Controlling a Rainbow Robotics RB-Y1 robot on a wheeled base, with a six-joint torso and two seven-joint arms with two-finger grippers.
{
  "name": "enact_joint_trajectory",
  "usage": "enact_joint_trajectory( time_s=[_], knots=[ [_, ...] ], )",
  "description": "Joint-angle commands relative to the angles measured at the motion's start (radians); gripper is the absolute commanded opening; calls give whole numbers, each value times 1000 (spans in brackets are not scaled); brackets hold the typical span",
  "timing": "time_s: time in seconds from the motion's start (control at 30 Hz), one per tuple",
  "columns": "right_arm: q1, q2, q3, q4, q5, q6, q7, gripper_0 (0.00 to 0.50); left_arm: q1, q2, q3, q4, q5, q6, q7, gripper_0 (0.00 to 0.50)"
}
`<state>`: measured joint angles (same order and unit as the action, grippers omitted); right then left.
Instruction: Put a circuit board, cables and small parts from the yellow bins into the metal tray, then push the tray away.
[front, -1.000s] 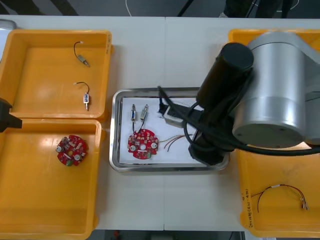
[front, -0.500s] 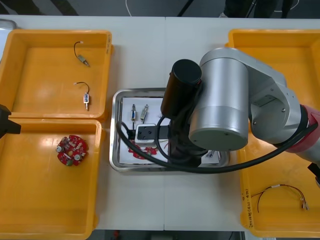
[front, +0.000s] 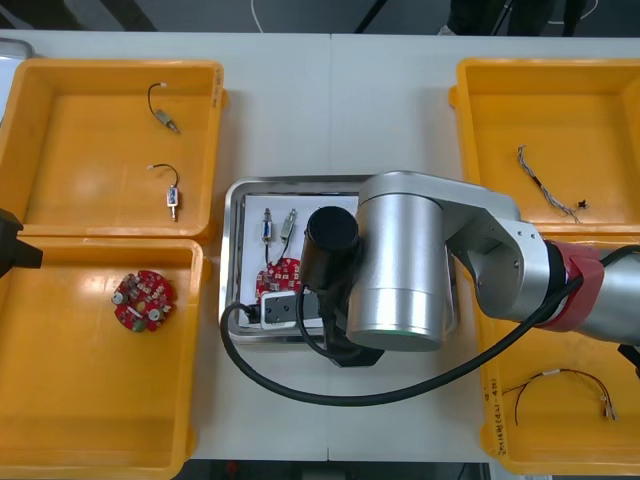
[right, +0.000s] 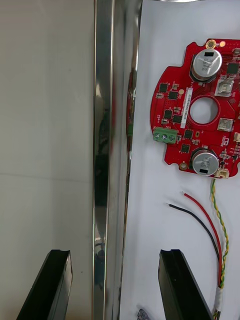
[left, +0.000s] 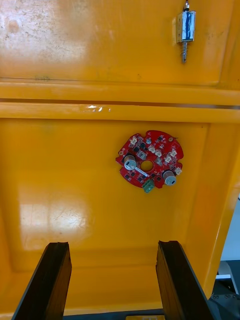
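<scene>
Within a second the right gripper (right: 114, 260) had swung to the tray's (right: 102, 125) near rim, fingers wide astride it, board (right: 200, 110) and cables (right: 200, 212) inside, so pushing seemed next; left gripper (left: 112, 260) idled wide over a bin (left: 75, 200)

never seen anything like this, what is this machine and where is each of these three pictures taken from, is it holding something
A two-armed robot at a light table. The wide picture looks down from above; the big grey shape is its right arm. The two tall pictures come from cameras on the wrists. The right hand, open, straddles the rim of the metal tray, which holds a red circuit board, cables and small metal parts. The left hand, open, hovers over a yellow bin with another board. Nothing is held.
</scene>
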<state>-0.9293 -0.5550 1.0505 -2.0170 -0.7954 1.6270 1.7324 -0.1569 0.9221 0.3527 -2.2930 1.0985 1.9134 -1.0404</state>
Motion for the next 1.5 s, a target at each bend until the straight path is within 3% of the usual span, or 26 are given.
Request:
enact_joint_trajectory(
  time_s=[0.03, 0.57, 0.9, 1.17, 1.5],
  knots=[
    [-39, 4, 45, 1, 25, -21, 9, 500, 17, 44, 29, -29, 9, 6, -67, 500],
    [-34, 9, 167, 37, 133, -85, -24, 500, 17, 44, 29, -29, 9, 6, -67, 500],
    [-31, 55, 184, 100, 147, -85, -40, 500, 17, 44, 29, -29, 9, 6, -67, 500],
    [-6, 93, 186, 136, 208, -88, -51, 500, 17, 44, 29, -29, 9, 6, -67, 500],
    [-8, 92, 186, 133, 222, -76, -53, 500, 17, 44, 29, -29, 9, 6, -67, 500]
  ],
)
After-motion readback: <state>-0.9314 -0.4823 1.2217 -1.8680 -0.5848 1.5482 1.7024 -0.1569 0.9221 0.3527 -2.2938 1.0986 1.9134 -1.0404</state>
